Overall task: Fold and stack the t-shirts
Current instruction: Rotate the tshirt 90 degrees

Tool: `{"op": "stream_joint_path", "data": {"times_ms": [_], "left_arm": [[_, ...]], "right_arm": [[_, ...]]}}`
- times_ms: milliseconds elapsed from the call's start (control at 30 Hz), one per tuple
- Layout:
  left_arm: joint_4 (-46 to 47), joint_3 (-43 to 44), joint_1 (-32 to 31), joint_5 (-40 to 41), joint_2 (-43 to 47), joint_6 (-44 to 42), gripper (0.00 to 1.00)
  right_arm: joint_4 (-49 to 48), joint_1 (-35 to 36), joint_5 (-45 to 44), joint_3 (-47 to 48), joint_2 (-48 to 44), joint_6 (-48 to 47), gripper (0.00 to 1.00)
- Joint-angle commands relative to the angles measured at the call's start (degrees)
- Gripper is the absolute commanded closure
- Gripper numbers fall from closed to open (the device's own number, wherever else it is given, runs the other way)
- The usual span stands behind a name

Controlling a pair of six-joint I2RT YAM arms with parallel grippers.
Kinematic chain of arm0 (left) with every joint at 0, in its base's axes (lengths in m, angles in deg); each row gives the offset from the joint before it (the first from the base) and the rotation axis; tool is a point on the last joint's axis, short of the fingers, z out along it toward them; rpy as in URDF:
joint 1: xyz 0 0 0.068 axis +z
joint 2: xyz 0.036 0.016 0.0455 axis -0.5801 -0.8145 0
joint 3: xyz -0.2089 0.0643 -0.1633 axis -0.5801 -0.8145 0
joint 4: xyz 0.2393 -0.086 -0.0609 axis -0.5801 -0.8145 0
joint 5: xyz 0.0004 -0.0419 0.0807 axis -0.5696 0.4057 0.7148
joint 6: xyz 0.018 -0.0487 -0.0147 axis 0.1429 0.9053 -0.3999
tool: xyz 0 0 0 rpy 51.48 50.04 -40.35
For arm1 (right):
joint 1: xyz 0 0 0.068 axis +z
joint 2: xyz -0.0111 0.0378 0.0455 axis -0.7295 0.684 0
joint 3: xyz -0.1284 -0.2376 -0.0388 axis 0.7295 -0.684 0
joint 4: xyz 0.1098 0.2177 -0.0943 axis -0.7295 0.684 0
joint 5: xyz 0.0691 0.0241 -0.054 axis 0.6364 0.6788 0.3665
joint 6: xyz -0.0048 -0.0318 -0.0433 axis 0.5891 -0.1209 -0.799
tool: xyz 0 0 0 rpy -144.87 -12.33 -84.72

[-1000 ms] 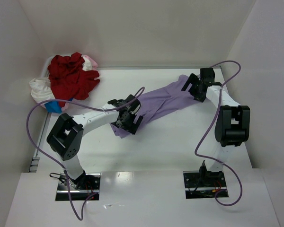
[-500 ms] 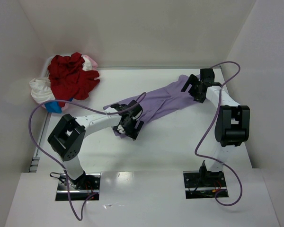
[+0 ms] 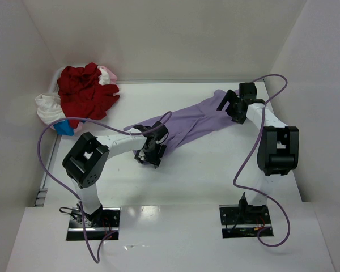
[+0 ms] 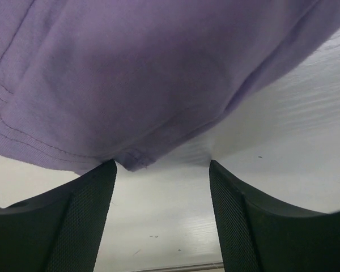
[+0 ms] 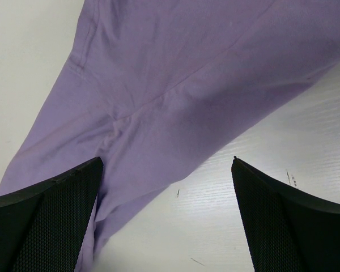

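Note:
A lavender t-shirt (image 3: 195, 122) lies stretched in a diagonal band across the table, from the middle to the far right. My left gripper (image 3: 149, 154) is down at its near-left end. In the left wrist view the jaws (image 4: 161, 164) are open, and the shirt's hemmed corner (image 4: 133, 160) lies just at the fingertips, beside the left finger. My right gripper (image 3: 231, 110) sits over the shirt's far-right end. It is wide open (image 5: 165, 161), with the lavender cloth (image 5: 175, 73) under its left side and nothing gripped. The red (image 3: 85, 90), white (image 3: 47, 106) and pink (image 3: 107, 73) t-shirts are heaped at the far left.
A small blue item (image 3: 64, 127) pokes out under the heap. White walls close in the table (image 3: 204, 164) at the back and on both sides. Purple cables loop off both arms.
My left gripper slid toward the near side onto the shirt's near-left corner, and its jaws narrowed somewhat. The right arm and the shirt heap stayed put.

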Motion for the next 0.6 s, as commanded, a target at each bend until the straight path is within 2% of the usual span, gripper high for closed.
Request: {"op": "stream_joint_path", "data": {"times_ms": [0, 167, 200, 567], "left_arm": [[0.6, -0.3, 0.3, 0.2, -0.6, 0.8, 0.26], [0.6, -0.3, 1.3, 0.7, -1.1, 0.8, 0.37], [1.2, -0.3, 1.3, 0.7, -1.1, 0.8, 0.43], [1.2, 0.2, 1.9, 1.7, -1.6, 0.8, 0.77]], "right_arm": [[-1.6, 0.5, 0.0, -0.3, -2.7, -0.6, 0.00], [-1.6, 0.5, 0.0, -0.3, -2.7, -0.6, 0.00], [-1.6, 0.5, 0.0, -0.3, -2.7, -0.6, 0.00], [-1.6, 0.5, 0.0, -0.9, -2.7, -0.6, 0.00]]}}
